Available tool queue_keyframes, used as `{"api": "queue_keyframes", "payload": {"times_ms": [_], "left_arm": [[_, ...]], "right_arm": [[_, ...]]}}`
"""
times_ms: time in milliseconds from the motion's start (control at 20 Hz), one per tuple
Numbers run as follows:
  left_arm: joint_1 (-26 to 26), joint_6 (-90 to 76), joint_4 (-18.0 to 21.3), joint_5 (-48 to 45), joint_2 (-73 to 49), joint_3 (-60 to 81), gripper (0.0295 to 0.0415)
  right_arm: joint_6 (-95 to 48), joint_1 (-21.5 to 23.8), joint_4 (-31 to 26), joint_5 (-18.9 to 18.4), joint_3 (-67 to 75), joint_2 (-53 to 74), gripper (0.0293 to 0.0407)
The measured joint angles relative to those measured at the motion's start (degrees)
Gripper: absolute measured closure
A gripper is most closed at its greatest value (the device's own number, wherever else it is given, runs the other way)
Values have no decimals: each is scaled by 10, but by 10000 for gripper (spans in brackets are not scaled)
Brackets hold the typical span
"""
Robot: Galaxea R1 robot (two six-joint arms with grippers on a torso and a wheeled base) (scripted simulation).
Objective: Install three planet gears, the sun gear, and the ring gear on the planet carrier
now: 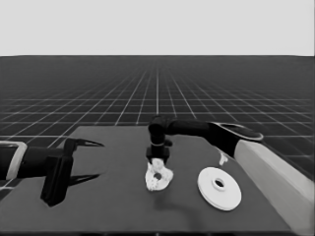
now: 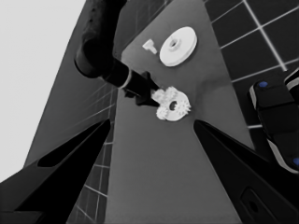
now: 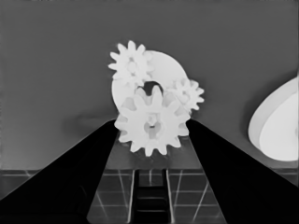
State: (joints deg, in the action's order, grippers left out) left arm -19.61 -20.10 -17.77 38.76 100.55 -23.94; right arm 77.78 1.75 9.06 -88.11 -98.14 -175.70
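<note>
No writing shows anywhere. The right gripper [image 1: 158, 158] hangs just above the smaller round part [image 1: 158, 178], its fingers closed on a gear [image 3: 152, 123]; two more gears [image 3: 131, 64] sit on that part, partly hiding it. The larger round part [image 1: 219, 188] lies beside it, cut off in the right wrist view. The left gripper [image 1: 88, 160] waits well apart, fingers spread wide.

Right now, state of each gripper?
Left gripper: open, empty, parked over the table's left end.
Right gripper: shut on a gear over the smaller round part.
</note>
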Motion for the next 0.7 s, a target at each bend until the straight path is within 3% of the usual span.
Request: {"api": "queue_keyframes", "payload": {"times_ms": [100, 200, 700], "left_arm": [[0, 0, 0, 0, 0, 0, 326], [0, 0, 0, 0, 0, 0, 326], [0, 0, 0, 0, 0, 0, 326]], "right_arm": [[-15, -46, 44, 13, -25, -7, 390], [-23, -62, 59, 19, -37, -10, 390], [-10, -74, 66, 23, -44, -12, 390]]}}
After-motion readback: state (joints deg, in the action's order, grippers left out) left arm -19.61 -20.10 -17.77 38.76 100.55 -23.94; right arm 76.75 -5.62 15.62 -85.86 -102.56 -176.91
